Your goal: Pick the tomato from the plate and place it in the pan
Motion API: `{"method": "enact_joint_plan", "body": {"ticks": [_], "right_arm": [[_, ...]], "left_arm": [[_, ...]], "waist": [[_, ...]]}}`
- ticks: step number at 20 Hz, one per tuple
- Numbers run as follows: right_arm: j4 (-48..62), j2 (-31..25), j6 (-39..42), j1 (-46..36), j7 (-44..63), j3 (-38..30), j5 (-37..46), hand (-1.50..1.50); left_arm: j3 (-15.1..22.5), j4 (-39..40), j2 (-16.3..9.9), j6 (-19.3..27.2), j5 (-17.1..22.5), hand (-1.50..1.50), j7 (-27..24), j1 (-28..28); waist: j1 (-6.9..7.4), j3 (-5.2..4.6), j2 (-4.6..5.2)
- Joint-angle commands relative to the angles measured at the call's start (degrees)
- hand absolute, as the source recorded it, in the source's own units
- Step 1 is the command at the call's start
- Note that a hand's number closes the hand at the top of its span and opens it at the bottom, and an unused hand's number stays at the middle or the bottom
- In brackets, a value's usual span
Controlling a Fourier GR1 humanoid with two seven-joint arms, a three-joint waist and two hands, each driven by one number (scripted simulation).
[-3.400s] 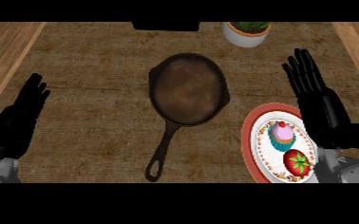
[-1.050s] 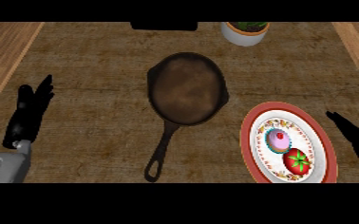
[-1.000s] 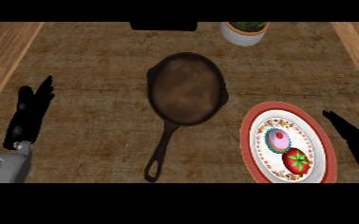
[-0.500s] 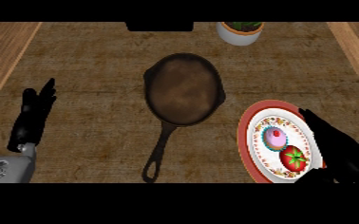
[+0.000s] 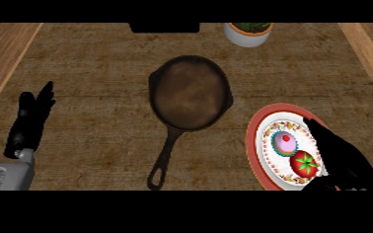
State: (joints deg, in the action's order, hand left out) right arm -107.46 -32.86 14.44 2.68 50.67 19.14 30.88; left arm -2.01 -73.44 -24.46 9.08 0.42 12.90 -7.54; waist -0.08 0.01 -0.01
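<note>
Black hands (image 5: pixel 29 123), grey forearms (image 5: pixel 15 175)

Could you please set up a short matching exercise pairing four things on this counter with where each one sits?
Things:
1. tomato
2. pan
3. left hand
4. white pot

Places:
A. far edge of the counter, right of centre
B. middle of the counter, handle pointing toward the robot
C. on the plate, beside the pink cupcake
D. left edge of the view, fingers up

Pairs: 1-C, 2-B, 3-D, 4-A
</note>
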Motion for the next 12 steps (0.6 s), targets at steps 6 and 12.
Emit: {"method": "enact_joint_plan", "body": {"ticks": [6,12], "right_arm": [[3.14,4.97,0.80,3.09,-5.05,-1.70,7.11,-1.50],[7.41,8.04,-0.15,3.81,-9.87,-3.79,9.37,-1.50]], "left_arm": [[-3.84,-0.97,0.69,-4.53,-0.43,0.00,-1.31,1.88],[-3.75,-1.60,1.86,-3.51,-3.99,0.00,2.62,-0.69]], "waist": [[0.02,-0.01,-0.03],[-0.07,0.00,-0.03]]}}
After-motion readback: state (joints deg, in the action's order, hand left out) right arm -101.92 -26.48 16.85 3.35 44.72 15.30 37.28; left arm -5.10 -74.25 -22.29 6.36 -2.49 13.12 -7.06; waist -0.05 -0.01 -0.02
